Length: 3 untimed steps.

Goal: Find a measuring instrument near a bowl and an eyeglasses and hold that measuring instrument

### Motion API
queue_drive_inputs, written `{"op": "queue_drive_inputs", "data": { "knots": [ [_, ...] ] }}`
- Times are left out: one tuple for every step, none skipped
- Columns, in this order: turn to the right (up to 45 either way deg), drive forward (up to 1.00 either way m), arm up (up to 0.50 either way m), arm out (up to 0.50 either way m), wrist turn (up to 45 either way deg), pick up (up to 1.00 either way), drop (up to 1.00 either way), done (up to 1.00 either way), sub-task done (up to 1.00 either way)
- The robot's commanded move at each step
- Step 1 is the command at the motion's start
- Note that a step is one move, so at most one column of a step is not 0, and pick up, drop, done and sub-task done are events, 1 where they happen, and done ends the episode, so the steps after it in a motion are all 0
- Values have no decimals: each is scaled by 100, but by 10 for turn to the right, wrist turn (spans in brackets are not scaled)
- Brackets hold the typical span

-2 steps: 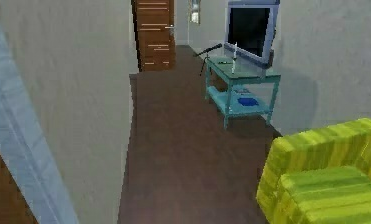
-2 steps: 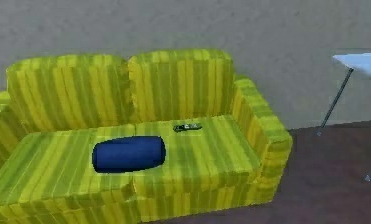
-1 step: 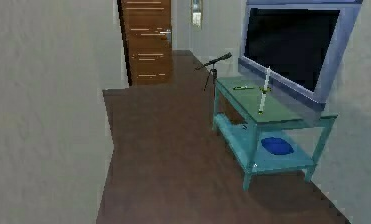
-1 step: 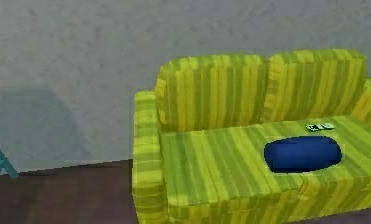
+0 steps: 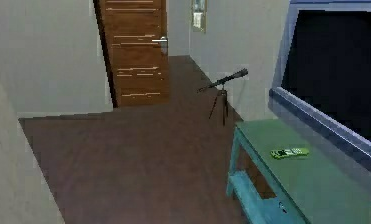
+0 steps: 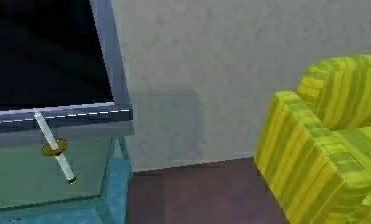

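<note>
Teal table [image 5: 323,190] nearest bears a small green object [image 5: 289,153] and a white rod [image 6: 55,148], telescope [image 5: 228,85] and door [image 5: 133,50] beyond; measuring instrument judged unlocated, search and grasp outstanding, gripper state cannot be told.

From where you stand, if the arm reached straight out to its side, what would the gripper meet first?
Probably the beige wall, after crossing the brown floor between the teal table and the yellow striped armchair. Depth is unclear, so the armchair's near corner may lie close to that line.
</note>
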Motion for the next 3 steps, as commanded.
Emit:
{"op": "queue_drive_inputs", "data": {
  "knots": [
    [0, 100, 0, 0, 0, 0, 0, 0, 0],
    [0, 100, 0, 0, 0, 0, 0, 0, 0],
    [0, 60, 0, 0, 0, 0, 0, 0, 0]
  ]
}}
